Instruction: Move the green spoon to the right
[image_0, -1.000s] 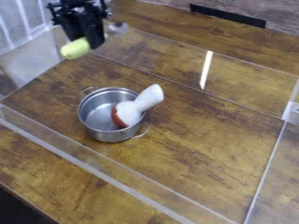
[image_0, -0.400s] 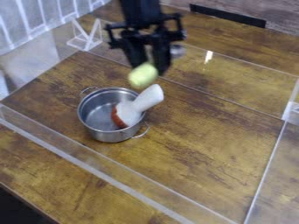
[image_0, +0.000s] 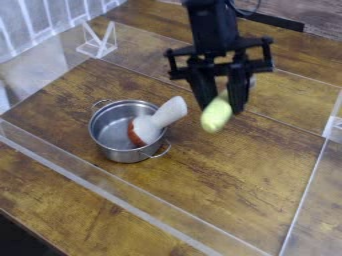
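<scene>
The pincer is clamped on the green spoon, which hangs in the air right of the middle of the frame, so it can go down to the right. The pot sits to the left. The desk is bare lower right, inside a clear wall.

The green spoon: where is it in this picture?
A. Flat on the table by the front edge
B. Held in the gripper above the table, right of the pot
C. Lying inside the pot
B: the gripper holds the green spoon in the air, right of the pot.
</scene>
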